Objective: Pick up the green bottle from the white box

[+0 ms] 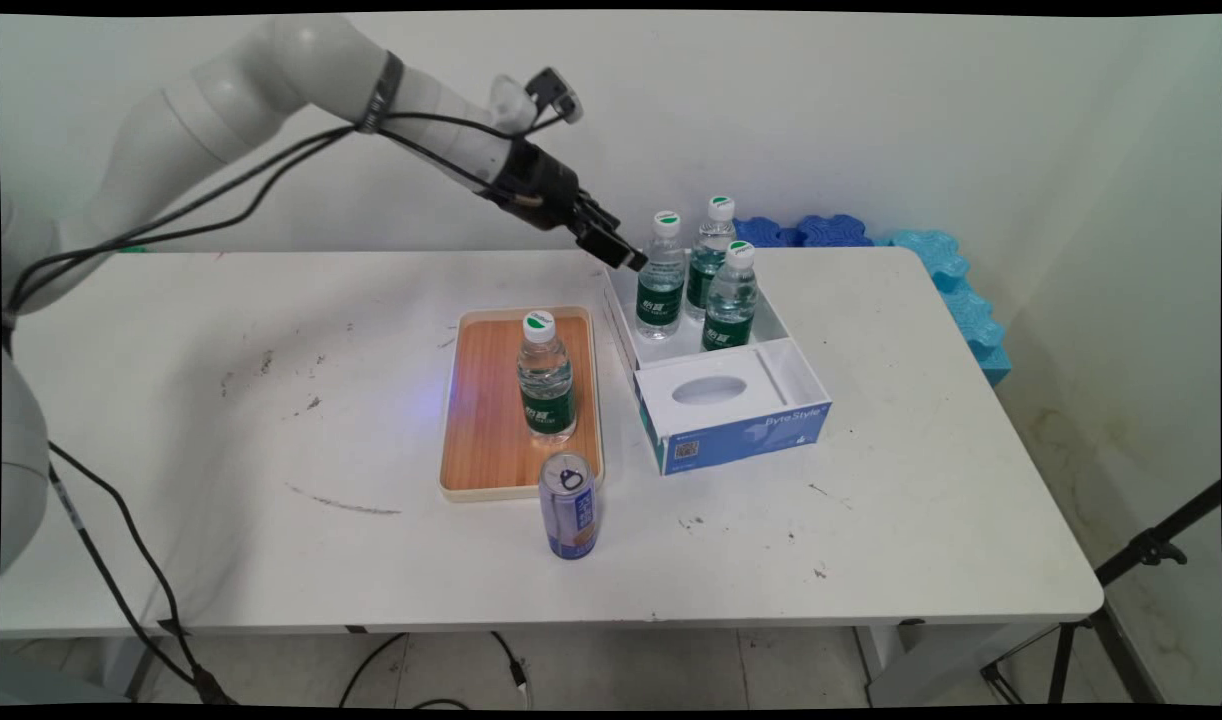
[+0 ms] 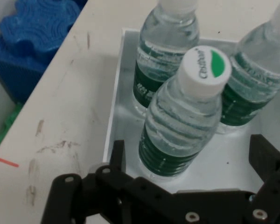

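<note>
I see the wooden tray (image 1: 481, 400) left of centre on the worktop (image 1: 221, 450), w/ one water bottle (image 1: 545, 378) standing upright on it, toward its 3 o'clock edge. Just off the tray's 5 o'clock corner stands a purple can (image 1: 569, 505), upright, pull-tab on top. Next right is the white box (image 1: 771, 335): tissue slot at its near end, open compartment at the far end w/ 3 upright bottles. The hand (image 1: 631, 262) hangs at the box's 10 o'clock corner, right beside the nearest bottle (image 1: 661, 276), tilted down toward it. In the hand view that bottle (image 2: 184, 116) sits betw. the two fingers (image 2: 268, 156), which are spread wide either side, neither visibly touching it; the hand holds nothing. In that view the other two bottles (image 2: 165, 56) stand behind it at 11 and 2 o'clock. Blue foam pieces (image 1: 951, 280) lie along the worktop's far right edge, approx. 2 o'clock from the box.
</note>
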`<state>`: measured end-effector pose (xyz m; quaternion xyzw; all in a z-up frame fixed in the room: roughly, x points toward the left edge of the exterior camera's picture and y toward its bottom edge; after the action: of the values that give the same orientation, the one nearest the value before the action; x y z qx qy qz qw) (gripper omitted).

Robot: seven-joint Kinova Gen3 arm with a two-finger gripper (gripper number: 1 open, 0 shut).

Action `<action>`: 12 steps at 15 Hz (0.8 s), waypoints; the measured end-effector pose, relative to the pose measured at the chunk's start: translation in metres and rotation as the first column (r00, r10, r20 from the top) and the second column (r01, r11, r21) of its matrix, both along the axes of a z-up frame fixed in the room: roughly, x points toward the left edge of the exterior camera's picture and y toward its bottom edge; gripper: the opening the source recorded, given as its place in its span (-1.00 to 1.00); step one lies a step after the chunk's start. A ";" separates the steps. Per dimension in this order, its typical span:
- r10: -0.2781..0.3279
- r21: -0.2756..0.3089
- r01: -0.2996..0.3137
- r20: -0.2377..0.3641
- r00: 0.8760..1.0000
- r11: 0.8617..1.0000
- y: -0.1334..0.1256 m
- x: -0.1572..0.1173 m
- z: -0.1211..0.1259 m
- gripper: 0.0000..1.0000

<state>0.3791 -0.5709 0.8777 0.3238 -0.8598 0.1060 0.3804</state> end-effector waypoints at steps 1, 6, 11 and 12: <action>0.003 0.010 -0.003 0.001 1.000 1.000 -0.004 -0.003 -0.007 1.00; -0.025 -0.003 0.025 -0.007 1.000 1.000 -0.020 -0.018 -0.029 1.00; -0.036 -0.023 0.035 -0.010 0.999 0.999 -0.031 -0.028 -0.043 1.00; -0.036 -0.024 0.036 -0.012 0.999 0.999 -0.032 -0.030 -0.045 1.00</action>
<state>0.3496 -0.6027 0.8329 0.3042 -0.8619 0.1073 0.3913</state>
